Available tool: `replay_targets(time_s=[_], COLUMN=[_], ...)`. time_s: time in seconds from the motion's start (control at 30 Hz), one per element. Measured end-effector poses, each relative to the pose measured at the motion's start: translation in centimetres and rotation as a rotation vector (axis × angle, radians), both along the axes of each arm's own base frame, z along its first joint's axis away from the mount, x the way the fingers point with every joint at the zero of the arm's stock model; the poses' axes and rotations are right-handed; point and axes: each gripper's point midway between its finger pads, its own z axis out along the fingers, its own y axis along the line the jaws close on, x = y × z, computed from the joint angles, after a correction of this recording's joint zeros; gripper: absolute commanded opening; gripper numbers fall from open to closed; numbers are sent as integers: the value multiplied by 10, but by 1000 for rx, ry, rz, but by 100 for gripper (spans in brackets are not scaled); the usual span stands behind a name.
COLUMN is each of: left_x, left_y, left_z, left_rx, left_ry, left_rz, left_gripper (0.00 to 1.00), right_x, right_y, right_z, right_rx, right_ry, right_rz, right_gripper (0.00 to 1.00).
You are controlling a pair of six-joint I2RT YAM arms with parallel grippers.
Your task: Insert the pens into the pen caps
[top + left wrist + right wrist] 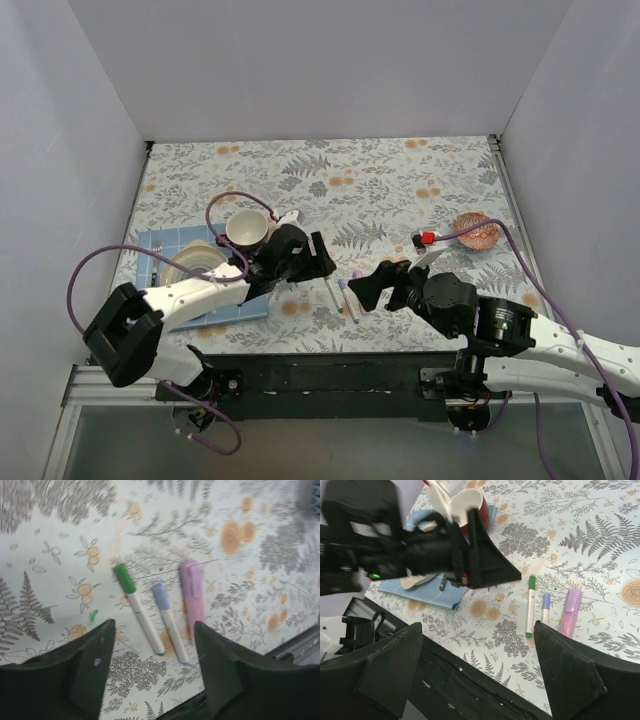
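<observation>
A thick pink plastic marker pen [192,597] lies on the floral-patterned tabletop [380,180], close to its near edge and about midway across. Just left of the pink pen lies a slim white plastic pen with a lilac cap [170,622]. Left of that one lies a slim white plastic pen with a green cap [137,610]. The three lie side by side, apart, capped ends toward the far edge. Well left of the pink pen is a blue rectangular mat [228,310] with a cream round plate [197,258] on it. A cream round cup [247,230] stands left of and behind the pink pen, at the mat's far right corner. A copper-coloured round bowl [477,232] sits right of and behind the pink pen.
</observation>
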Motion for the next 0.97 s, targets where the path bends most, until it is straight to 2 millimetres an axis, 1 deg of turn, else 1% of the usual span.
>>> replay_targets(time_s=[0.03, 0.07, 0.1, 0.13, 0.2, 0.23, 0.3, 0.37, 0.4, 0.47, 0.53, 0.67, 0.8, 0.97], left_x=[4, 7, 10, 12, 8, 1, -14, -29, -38, -51, -58, -63, -69, -75], left_y=[-1, -3, -4, -5, -2, 2, 10, 18, 24, 30, 34, 33, 33, 31], left_z=[18, 41, 64, 92, 148, 178, 218, 239, 245, 243, 239, 233, 237, 239], left_rx=[-10, -26, -45, -76, -137, -175, -235, -276, -294, -303, -301, -289, -307, -324], left_ry=[-50, -114, -179, -255, -417, -508, -647, -750, -803, -854, -883, -899, -920, -927], left_rz=[-18, -46, -67, -90, -147, -178, -231, -276, -299, -333, -359, -402, -425, -457], left_gripper=[83, 87, 94, 98, 98, 98, 98, 98, 98, 98, 98, 98, 98, 98], right_x=[0, 1, 2, 3, 5, 6, 9, 13, 14, 16, 19, 22, 25, 27], right_y=[0, 0, -1, -2, -5, -7, -11, -15, -17, -21, -25, -30, -32, -29], right_z=[-2, -4, -5, -7, -10, -12, -13, -12, -11, -7, -3, 1, 5, 11], right_rx=[-12, -23, -32, -43, -63, -70, -77, -76, -73, -64, -56, -57, -55, -41], right_ry=[5, 9, 13, 16, 23, 27, 29, 22, 17, 6, -7, -28, -44, -61], right_rz=[-4, -9, -13, -22, -45, -58, -88, -116, -127, -148, -165, -192, -207, -205], right_gripper=[98, 98, 98, 98, 98, 98, 98, 98, 98, 98, 98, 98, 98, 98])
